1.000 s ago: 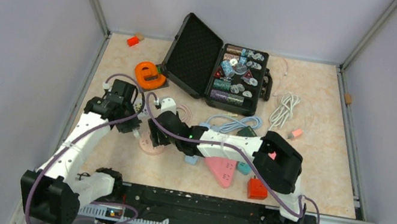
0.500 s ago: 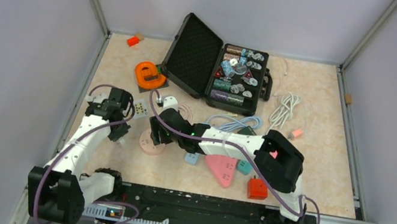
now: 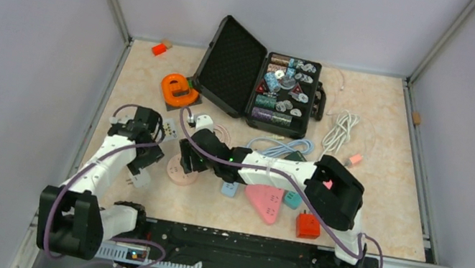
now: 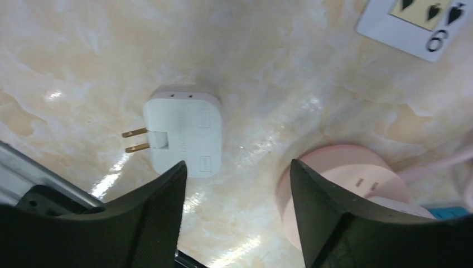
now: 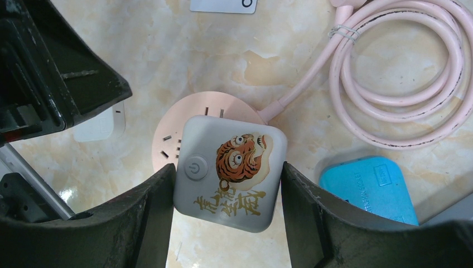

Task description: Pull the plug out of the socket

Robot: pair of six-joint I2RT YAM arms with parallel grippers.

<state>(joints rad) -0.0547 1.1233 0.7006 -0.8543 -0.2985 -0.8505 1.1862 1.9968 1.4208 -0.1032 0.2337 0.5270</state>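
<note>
White plug (image 4: 183, 131) lies flat on the marble table (image 4: 268, 67), prongs bare, just beside the socket (image 5: 187, 120) but apart from it. The left gripper (image 4: 237, 170) hangs wide open over it, holding nothing. Rightward, the right gripper (image 5: 227, 172) clamps a grey tiger-printed block above the pink socket.

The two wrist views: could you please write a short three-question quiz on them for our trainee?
1. True or false: the white plug lies on the table with both prongs bare.
2. What sits between the fingers of the right gripper? A) tiger-print block B) blue case C) playing card
3. Fill in: the tiger-print block is held above the round ____ socket.
Key: 1 true; 2 A; 3 pink.
</note>
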